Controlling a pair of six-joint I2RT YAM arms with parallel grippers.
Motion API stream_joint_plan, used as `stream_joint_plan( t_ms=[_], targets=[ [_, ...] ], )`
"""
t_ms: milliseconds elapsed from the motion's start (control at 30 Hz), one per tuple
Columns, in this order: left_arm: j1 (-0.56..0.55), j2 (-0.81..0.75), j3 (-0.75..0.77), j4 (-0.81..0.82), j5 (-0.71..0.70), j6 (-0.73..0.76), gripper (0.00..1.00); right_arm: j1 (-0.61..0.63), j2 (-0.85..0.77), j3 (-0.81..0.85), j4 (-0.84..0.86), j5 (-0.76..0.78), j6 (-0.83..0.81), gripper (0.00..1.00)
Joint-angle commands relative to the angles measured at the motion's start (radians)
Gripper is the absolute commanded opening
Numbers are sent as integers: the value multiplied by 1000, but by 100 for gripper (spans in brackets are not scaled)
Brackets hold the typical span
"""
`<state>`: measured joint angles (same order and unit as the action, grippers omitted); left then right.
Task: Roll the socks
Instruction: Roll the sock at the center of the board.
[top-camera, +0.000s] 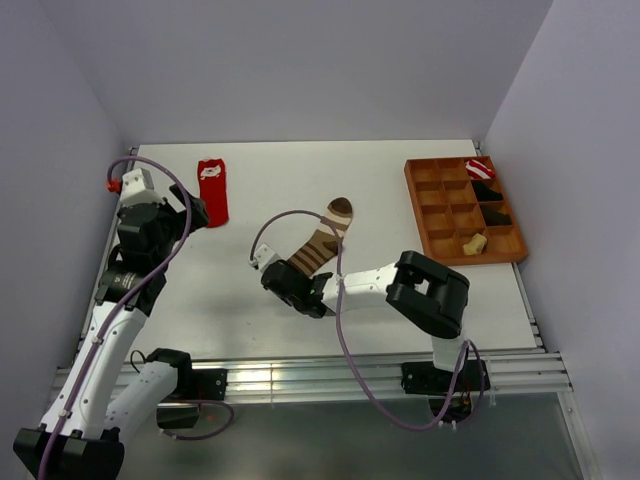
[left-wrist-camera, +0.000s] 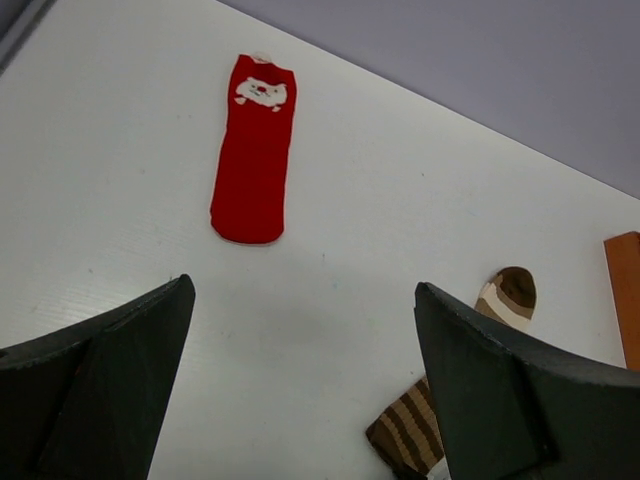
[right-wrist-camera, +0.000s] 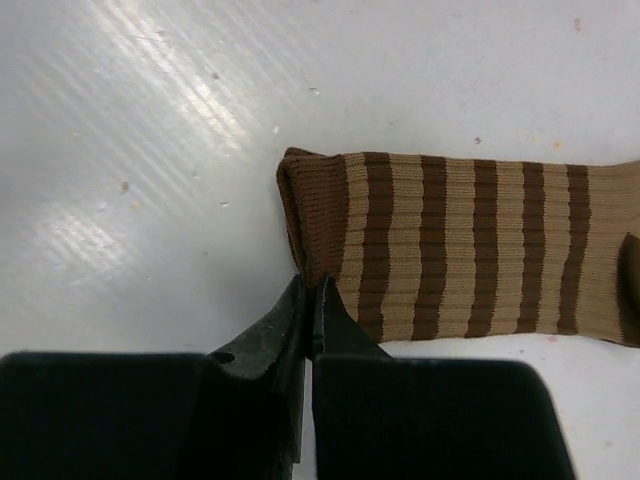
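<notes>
A brown-and-tan striped sock (top-camera: 322, 240) (right-wrist-camera: 460, 250) lies flat mid-table, its dark toe pointing away from me. My right gripper (top-camera: 283, 270) (right-wrist-camera: 312, 282) is shut, its tips pinching the near corner of that sock's brown cuff end. A red sock with a white mark (top-camera: 212, 190) (left-wrist-camera: 253, 150) lies flat at the far left. My left gripper (top-camera: 193, 213) (left-wrist-camera: 300, 285) hangs open above the table just in front of the red sock, holding nothing. The striped sock's toe (left-wrist-camera: 508, 292) shows in the left wrist view. A small mustard-yellow sock (top-camera: 474, 243) sits bunched in a tray compartment.
A wooden compartment tray (top-camera: 411, 200) stands at the right. It holds a red-and-white striped bundle (top-camera: 480, 168) and black bundles (top-camera: 487, 192). Grey walls close off the left, back and right. A metal rail (top-camera: 300, 375) runs along the near edge.
</notes>
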<state>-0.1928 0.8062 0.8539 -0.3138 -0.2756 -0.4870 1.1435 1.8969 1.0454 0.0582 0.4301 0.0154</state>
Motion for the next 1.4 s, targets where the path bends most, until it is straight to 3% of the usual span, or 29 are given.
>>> stream_joint_plan(
  t_ms=[0,167,333,700,833,967,1367],
  targets=[
    [6,7,4,2,88,-59,97,-17,-81,-25,80,-108,98,0],
    [3,-15,-29,-13,193,-140,96,-65,-114,-47,132,-203,201,0],
    [-14,-55,-156,19,265,-261,95,-111,-130,-106,190,-318,293,0],
    [-186,-38,-387,152,257,-449,86,-257,-121,-254,390,-611,534,0],
    [-244,0,-440,208,245,-501,84,-309,-102,-300,457,-683,603,0],
    [-289,39,-492,261,242,-548,75,-349,-67,-326,508,-749,699,0],
    [-336,267,-569,501,266,-648,62,-406,67,-321,583,-913,844,0]
  ],
)
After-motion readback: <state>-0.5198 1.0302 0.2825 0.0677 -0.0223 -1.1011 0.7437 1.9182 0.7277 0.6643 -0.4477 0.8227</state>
